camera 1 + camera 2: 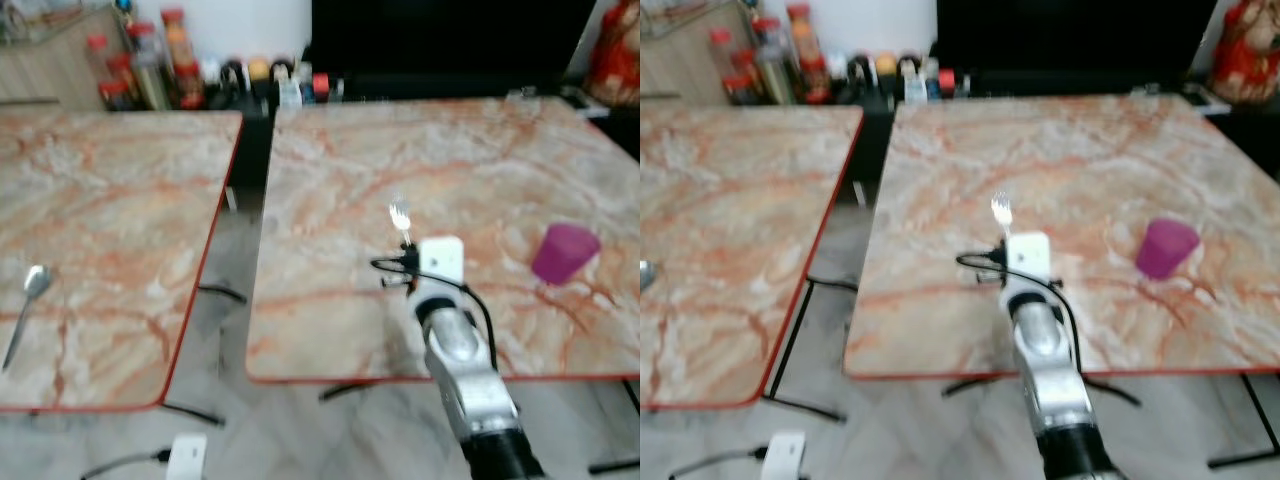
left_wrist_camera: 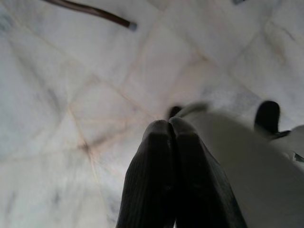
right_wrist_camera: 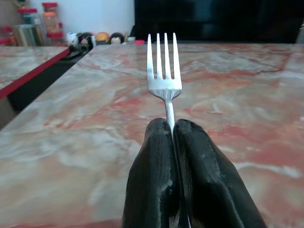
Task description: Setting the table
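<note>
Right gripper (image 3: 173, 137) pinches my silver metal fork (image 3: 164, 66) at frame centre above the orange-veined marble table (image 1: 330, 170); left gripper (image 2: 171, 137) hangs closed. Thin handle may pivot when lowered.

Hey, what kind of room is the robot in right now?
Probably a home dining area: two marble-patterned tables edged in red, a spoon on the left one, a purple cup on the right one, and jars and bottles along the back wall.

We see even, soft daylight; both eye views are motion-blurred, while the right wrist view stays sharp.
</note>
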{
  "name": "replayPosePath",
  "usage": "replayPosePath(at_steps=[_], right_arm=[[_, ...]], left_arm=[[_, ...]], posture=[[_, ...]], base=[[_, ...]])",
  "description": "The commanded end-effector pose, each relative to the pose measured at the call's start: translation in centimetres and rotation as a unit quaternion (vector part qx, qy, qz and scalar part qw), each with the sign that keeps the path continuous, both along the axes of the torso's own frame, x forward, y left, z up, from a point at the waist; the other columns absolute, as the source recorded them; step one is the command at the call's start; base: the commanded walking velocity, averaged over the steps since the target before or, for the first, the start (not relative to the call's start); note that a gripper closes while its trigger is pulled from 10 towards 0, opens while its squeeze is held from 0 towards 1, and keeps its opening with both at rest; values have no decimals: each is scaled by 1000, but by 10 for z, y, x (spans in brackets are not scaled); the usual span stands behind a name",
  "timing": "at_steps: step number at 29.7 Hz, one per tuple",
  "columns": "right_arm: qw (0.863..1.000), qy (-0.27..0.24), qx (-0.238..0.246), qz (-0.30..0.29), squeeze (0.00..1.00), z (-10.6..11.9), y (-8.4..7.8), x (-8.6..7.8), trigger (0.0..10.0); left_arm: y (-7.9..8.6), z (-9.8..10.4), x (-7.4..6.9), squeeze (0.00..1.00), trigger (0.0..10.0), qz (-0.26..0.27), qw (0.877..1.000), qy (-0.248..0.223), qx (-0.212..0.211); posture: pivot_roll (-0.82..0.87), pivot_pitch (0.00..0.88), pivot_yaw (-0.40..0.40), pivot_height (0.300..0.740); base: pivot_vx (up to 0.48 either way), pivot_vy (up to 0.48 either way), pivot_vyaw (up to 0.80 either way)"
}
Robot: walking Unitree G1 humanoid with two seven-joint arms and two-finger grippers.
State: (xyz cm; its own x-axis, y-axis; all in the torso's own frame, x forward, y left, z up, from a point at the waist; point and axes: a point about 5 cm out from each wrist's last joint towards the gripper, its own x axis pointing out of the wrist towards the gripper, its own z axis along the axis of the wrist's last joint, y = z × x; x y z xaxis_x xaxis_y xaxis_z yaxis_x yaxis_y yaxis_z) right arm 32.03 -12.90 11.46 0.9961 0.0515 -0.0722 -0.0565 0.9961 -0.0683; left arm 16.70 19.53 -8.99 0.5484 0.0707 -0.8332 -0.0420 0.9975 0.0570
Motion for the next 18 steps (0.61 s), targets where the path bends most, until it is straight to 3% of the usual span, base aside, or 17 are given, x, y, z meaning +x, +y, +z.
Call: replayPosePath(at_steps=[1, 18], right_arm=[[1000, -11, 7, 13, 0, 6, 10, 2, 10000], [999, -20, -6, 33, 0, 7, 19, 3, 10000]], left_arm=[[10, 0, -3, 0, 10000, 9, 1000, 5, 11], [12, 0, -5, 0, 10000, 7, 1000, 8, 16]], posture=[[-81, 38, 4, 740], [-78, 13, 4, 740]], base=[[0, 480, 0], [0, 480, 0]])
